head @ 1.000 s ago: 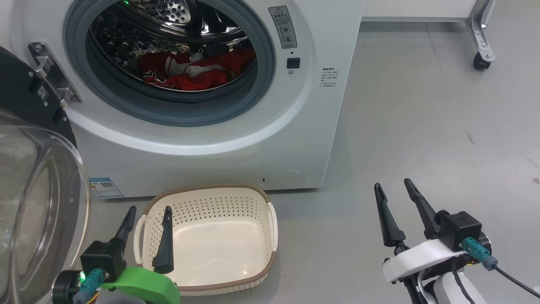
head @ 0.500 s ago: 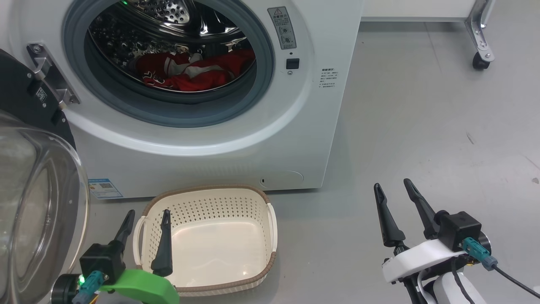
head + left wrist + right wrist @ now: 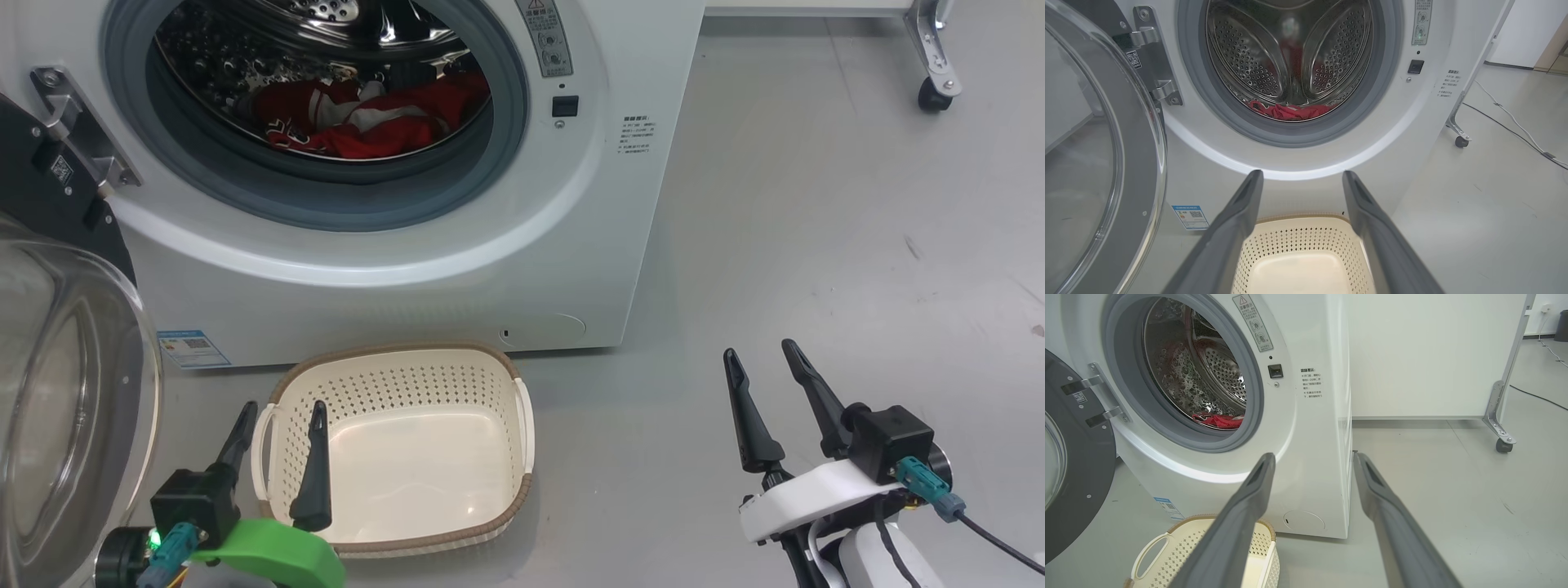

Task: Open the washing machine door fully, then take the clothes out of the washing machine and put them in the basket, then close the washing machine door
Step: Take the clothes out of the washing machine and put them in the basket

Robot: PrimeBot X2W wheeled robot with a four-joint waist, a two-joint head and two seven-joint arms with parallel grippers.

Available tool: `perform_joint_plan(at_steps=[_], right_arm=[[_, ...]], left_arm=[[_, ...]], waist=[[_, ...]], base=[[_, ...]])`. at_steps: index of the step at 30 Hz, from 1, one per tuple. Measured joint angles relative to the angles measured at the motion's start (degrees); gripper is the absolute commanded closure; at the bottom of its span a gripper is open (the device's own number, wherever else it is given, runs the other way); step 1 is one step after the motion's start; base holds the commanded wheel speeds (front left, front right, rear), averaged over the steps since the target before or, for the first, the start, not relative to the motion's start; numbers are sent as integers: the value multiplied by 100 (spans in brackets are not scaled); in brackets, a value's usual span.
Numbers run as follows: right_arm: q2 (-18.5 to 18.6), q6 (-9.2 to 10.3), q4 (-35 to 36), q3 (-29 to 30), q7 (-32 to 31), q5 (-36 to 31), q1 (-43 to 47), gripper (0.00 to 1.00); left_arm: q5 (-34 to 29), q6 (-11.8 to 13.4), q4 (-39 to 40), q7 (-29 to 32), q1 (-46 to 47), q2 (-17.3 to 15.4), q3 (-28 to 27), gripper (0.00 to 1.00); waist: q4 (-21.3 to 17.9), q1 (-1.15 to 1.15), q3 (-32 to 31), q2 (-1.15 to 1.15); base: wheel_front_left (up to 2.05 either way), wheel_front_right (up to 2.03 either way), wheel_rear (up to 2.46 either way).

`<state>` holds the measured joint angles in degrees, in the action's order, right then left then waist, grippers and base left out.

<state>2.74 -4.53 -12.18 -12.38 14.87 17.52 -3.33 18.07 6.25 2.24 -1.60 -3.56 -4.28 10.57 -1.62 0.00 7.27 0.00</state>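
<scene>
The white washing machine (image 3: 490, 269) stands ahead with its round washing machine door (image 3: 57, 343) swung wide open to the left, its glass bowl facing me. Red clothes (image 3: 367, 122) with white trim lie low in the steel drum, also seen as clothes (image 3: 1290, 111) and clothes (image 3: 1218, 420). The cream basket (image 3: 514, 367) sits empty on the floor before the machine. My left gripper (image 3: 282, 412) hovers open over the basket's left edge. My right gripper (image 3: 759, 359) stands open over bare floor to the right, well apart from the machine.
A grey floor (image 3: 816, 245) stretches to the right. A metal leg with a caster (image 3: 935, 94) stands at the far right, and a cable (image 3: 1515, 122) runs across the floor beyond it.
The whole head view has shifted slightly up and left, so the camera moved. Both grippers keep their places and stay open.
</scene>
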Motion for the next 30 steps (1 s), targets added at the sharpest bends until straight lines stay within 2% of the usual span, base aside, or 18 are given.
perform_joint_plan(at_steps=[5,15,26,30], right_arm=[[0,13,125,26,0,-55,-44,0],[2,10,428,-68,0,-113,-491,0],[8,-4,690,-250,0,-110,-929,0],[8,-8,745,-337,0,-62,-1046,0]], left_arm=[[0,0,3,0,116,4,31,0],[20,-20,-175,58,1003,37,83,0],[220,-131,-675,498,2131,77,-69,0],[267,-154,-910,734,2689,-23,-192,0]], waist=[[-6,0,220,0],[-62,0,882,0],[-294,0,1645,0],[-422,0,1959,0]], base=[[0,0,0],[0,0,0],[0,0,0],[0,0,0]])
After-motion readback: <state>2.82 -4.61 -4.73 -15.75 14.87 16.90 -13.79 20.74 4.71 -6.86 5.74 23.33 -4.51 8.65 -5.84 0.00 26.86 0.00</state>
